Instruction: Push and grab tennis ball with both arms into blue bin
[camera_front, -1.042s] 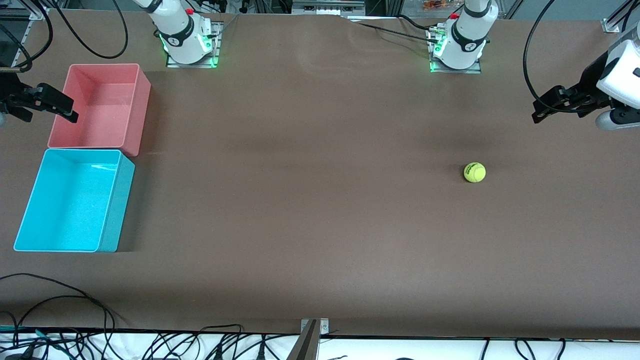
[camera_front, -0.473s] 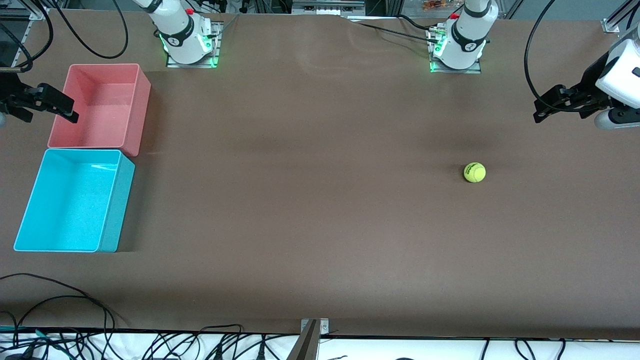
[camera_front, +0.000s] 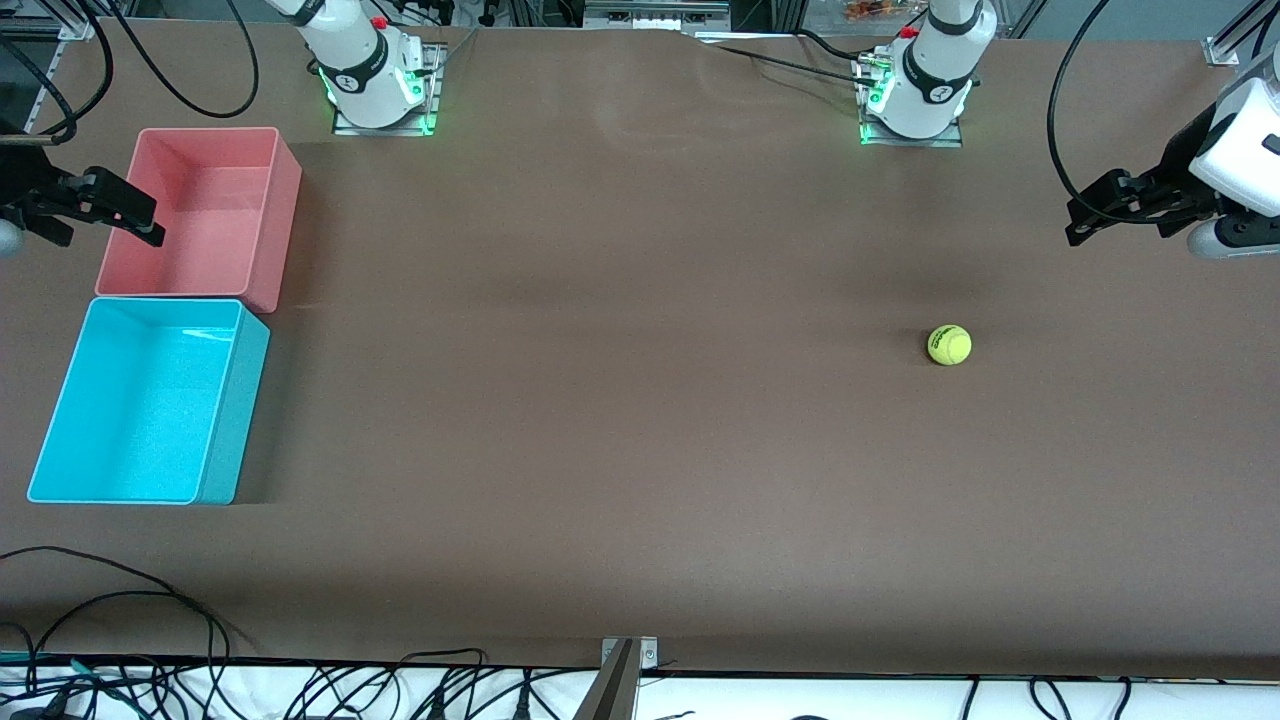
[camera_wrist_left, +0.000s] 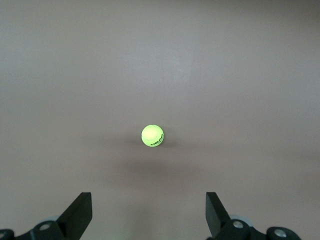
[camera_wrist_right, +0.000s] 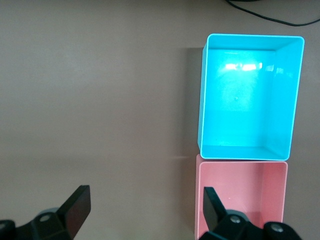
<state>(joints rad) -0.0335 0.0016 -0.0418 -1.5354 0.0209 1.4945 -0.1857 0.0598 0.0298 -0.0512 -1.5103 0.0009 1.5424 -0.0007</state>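
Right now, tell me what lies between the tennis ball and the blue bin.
Nothing: the front view shows only bare brown table between the tennis ball and the blue bin.

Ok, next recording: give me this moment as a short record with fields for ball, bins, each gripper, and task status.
ball: tennis ball alone on the table, toward the left arm's end
target: blue bin empty, toward the right arm's end
other bin: pink bin empty, beside the blue bin, farther from the front camera
left gripper: open, holding nothing
right gripper: open, over the pink bin's edge
status: ball untouched
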